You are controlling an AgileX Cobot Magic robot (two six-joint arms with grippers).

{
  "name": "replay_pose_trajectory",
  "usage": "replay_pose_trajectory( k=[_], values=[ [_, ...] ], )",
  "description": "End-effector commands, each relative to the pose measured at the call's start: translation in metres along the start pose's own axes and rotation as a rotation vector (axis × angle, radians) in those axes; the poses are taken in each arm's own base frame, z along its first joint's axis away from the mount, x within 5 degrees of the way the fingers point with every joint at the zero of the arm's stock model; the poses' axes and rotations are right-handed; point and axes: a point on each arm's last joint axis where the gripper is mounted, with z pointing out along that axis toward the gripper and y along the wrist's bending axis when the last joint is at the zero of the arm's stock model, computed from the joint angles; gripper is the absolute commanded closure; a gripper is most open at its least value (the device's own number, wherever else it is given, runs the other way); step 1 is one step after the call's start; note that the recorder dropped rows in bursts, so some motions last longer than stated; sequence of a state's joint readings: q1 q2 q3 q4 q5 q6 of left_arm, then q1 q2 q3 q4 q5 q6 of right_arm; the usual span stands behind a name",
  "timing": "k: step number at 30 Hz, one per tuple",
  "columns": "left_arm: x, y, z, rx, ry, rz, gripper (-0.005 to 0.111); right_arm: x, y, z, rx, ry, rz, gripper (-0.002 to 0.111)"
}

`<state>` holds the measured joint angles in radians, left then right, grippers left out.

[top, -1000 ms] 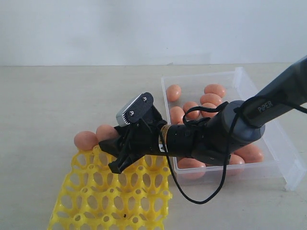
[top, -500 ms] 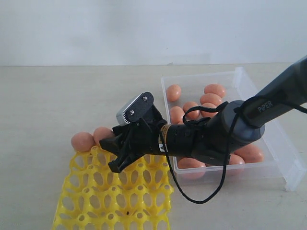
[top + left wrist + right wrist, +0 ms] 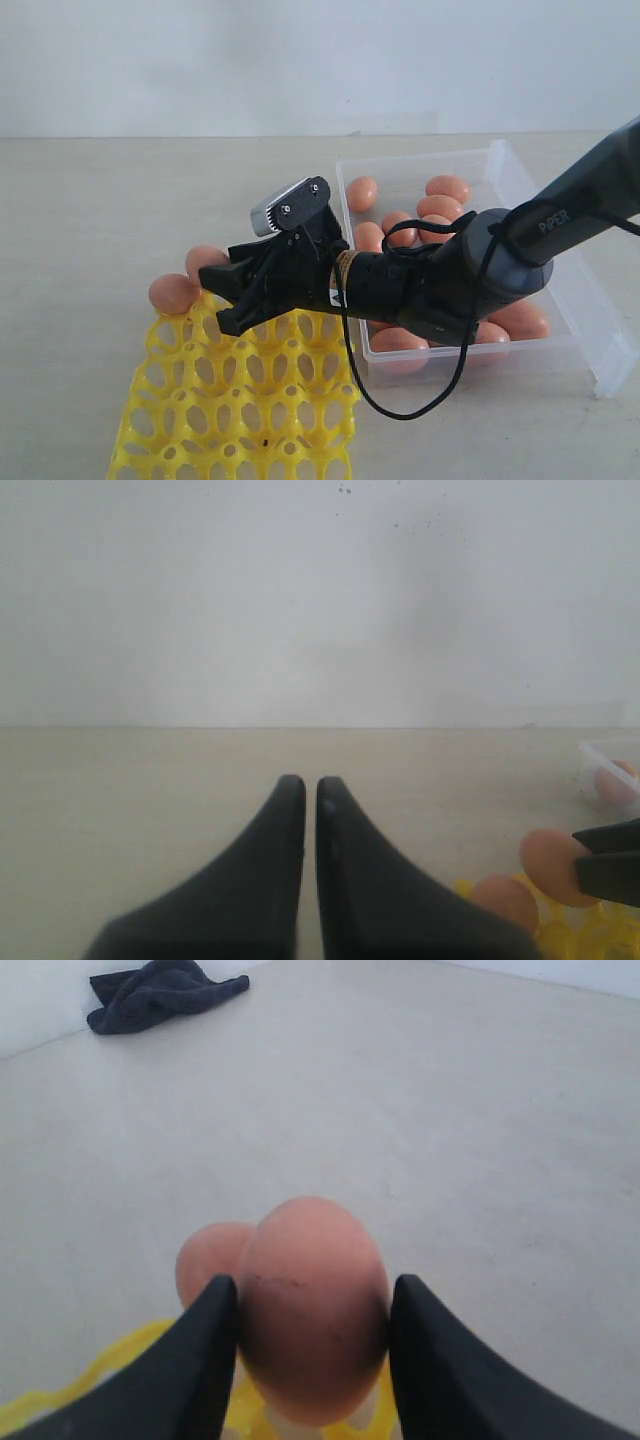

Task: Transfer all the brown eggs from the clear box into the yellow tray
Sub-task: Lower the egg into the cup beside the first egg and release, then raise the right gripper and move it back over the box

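Right tool [image 3: 220,298] has risen a little and shifted toward 10 o'clock since a second ago, and the brown egg [image 3: 205,260] it pinches went with it. In the right wrist view we see both fingers pressed on that egg's sides. It is at the 12 o'clock edge of the yellow tray [image 3: 240,400]; we cannot tell if it touches. A second egg [image 3: 172,293] sits at the tray's 10 o'clock corner. More eggs [image 3: 447,187] lie in the clear box [image 3: 590,310], at 3 o'clock on the tabletop [image 3: 100,200]. Left tool [image 3: 304,792] is closed, holding nothing.
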<state>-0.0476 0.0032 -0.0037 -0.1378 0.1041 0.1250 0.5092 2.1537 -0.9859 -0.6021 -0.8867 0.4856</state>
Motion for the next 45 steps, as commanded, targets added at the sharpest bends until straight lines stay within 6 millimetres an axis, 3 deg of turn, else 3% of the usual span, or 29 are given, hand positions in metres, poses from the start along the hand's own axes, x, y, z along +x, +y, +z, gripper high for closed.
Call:
replay_pose_trajectory(
  k=[1,7,15,26,32,34,37,40,43,45],
  values=[
    [0.001,0.000,0.000,-0.003,-0.002,0.003,0.103,-0.006,0.002,-0.001,-0.015,-0.022,-0.001,0.108],
    [0.001,0.000,0.000,-0.003,-0.006,0.003,0.103,-0.004,0.001,-0.001,-0.005,0.000,-0.002,0.107],
    [0.001,0.000,0.000,-0.003,-0.003,0.003,0.103,0.006,-0.002,-0.001,0.033,0.118,-0.008,0.071],
    [0.001,0.000,0.000,-0.003,-0.003,0.003,0.103,-0.004,0.003,-0.001,-0.024,0.015,-0.007,0.070],
    [0.001,0.000,0.000,-0.003,-0.003,0.003,0.103,-0.037,0.008,-0.011,0.003,-0.027,-0.046,0.071],
    [0.001,0.000,0.000,-0.003,-0.003,0.003,0.103,-0.055,0.009,-0.020,0.046,-0.014,-0.074,0.081],
    [0.001,0.000,0.000,-0.003,0.001,0.003,0.103,-0.081,0.005,-0.039,0.156,0.041,-0.155,0.108],
    [0.001,0.000,0.000,-0.003,0.001,0.003,0.103,-0.095,-0.019,-0.070,0.374,0.174,-0.113,0.108],
    [0.001,0.000,0.000,-0.003,0.001,0.003,0.103,-0.083,-0.058,-0.105,0.623,0.347,0.107,0.108],
    [0.001,0.000,0.000,-0.003,0.001,0.003,0.103,-0.071,-0.075,-0.126,0.732,0.503,0.140,0.108]
  ],
)
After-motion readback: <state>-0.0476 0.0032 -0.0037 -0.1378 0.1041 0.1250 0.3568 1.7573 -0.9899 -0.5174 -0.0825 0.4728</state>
